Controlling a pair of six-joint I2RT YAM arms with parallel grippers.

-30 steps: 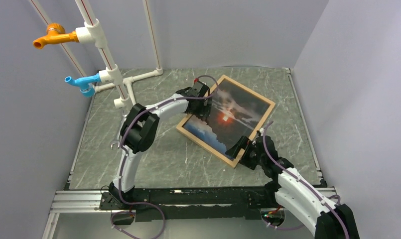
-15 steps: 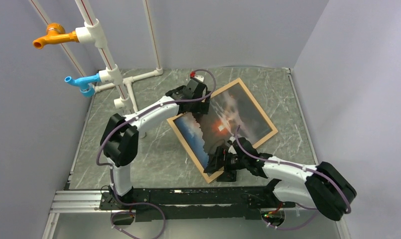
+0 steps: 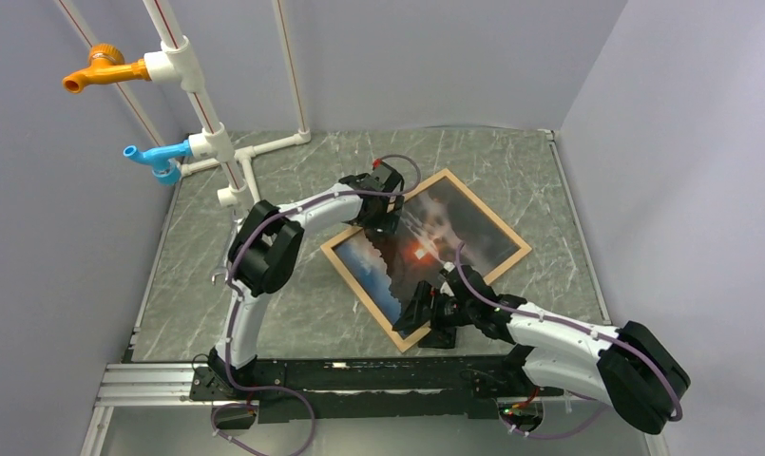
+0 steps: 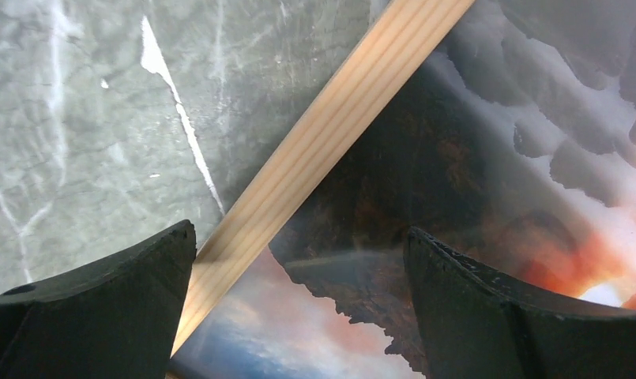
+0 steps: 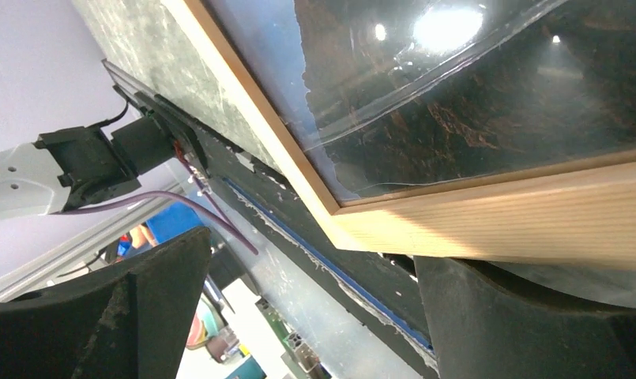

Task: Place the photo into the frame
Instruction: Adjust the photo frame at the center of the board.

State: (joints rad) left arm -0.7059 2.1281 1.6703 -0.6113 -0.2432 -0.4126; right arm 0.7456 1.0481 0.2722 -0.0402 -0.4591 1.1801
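Two jaws gape around the frame's [image 3: 359,297] near corner, the right gripper [image 3: 418,320] straddling the wood. Within lies the photo [image 3: 454,228]: glossy, probably thin, floppy, slippery, best pressed at its edges. Farther, the left gripper [image 3: 383,215] hovers, likewise agape.

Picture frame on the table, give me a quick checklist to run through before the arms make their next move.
1. Left gripper open: ok, jaws wide, astride a wooden strip of the frame.
2. Right gripper open: ok, jaws wide at the frame's near corner.
3. Photo inside the frame, picture side up: ok.
4. Photo lying flat: cannot tell; a curved glossy ridge shows in the right wrist view.
5. Frame flat on the table: cannot tell at the near corner.
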